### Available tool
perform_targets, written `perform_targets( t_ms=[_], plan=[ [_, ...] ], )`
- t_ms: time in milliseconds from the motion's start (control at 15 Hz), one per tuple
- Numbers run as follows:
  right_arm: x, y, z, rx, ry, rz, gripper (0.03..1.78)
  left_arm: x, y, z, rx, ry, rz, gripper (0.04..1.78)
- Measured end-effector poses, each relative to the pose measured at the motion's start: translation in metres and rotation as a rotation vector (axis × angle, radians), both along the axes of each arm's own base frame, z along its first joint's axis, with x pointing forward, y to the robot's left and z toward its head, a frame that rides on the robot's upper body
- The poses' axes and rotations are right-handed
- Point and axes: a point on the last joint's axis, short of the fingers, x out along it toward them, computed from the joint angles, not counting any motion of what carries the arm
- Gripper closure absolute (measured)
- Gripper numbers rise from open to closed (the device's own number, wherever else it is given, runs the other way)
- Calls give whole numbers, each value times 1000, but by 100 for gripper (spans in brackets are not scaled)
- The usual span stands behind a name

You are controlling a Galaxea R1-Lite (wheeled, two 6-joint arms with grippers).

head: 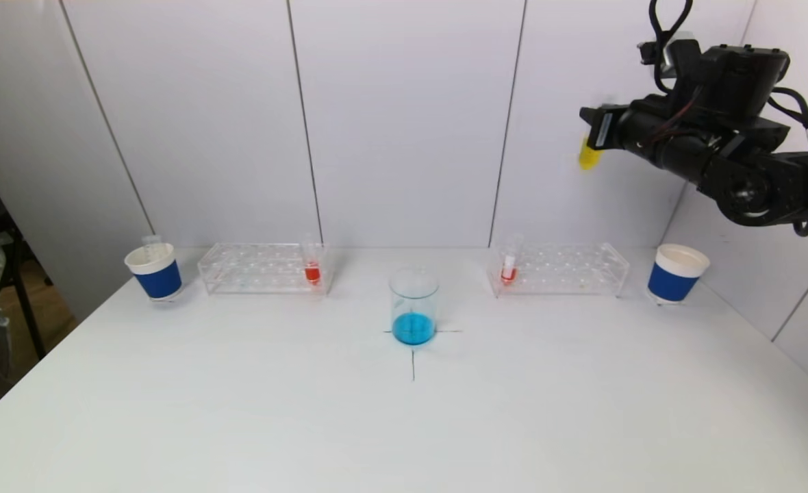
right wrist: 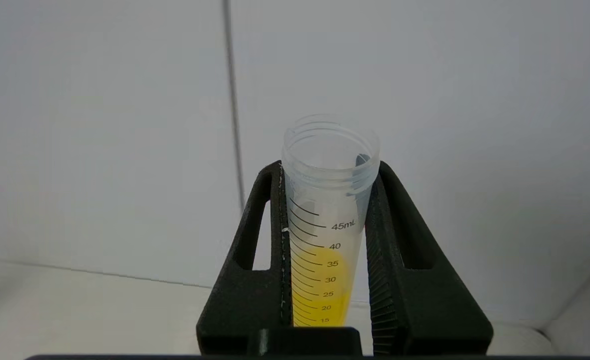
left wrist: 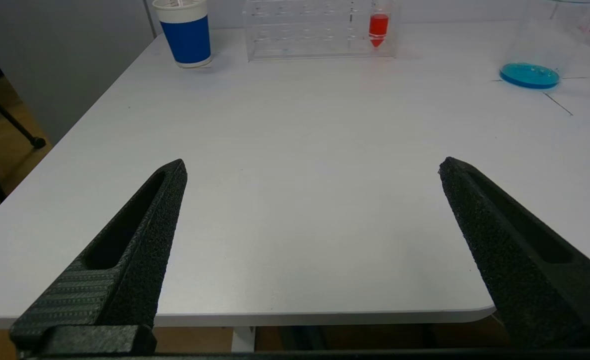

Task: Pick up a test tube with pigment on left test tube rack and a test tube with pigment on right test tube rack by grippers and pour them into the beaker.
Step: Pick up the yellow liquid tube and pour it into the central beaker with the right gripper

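Observation:
My right gripper (head: 594, 130) is shut on a clear test tube with yellow pigment (head: 589, 156), held high above the right rack (head: 560, 268); the tube (right wrist: 325, 235) sits between the fingers (right wrist: 275, 235) in the right wrist view. The beaker (head: 414, 307) with blue liquid stands at the table's middle, on a cross mark. The left rack (head: 261, 268) holds a red-pigment tube (head: 312, 263); the right rack holds another red-pigment tube (head: 509, 263). My left gripper (left wrist: 312, 167) is open and empty over the near left table edge, out of the head view.
A blue-and-white paper cup (head: 155, 271) with an empty tube in it stands left of the left rack. A second cup (head: 676, 273) stands right of the right rack. White wall panels close the back and right. The table's front edge (left wrist: 325, 315) shows in the left wrist view.

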Motion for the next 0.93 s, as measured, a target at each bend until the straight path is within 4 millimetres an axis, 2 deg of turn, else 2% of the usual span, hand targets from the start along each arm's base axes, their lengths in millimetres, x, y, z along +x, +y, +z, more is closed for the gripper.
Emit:
perform_targets(
  t_ms=[200, 333, 600, 933],
  plan=[
    [-5, 31, 21, 0, -60, 173, 133, 0, 0, 0, -1, 0, 1, 6],
    [-8, 44, 28, -9, -86, 295, 133, 0, 0, 0, 0, 0, 1, 6],
    [-3, 67, 30, -33, -115, 497, 133, 0, 0, 0, -1, 0, 1, 6],
    [16, 92, 27, -146, -172, 695, 133, 0, 0, 0, -1, 0, 0, 6]
  ],
)
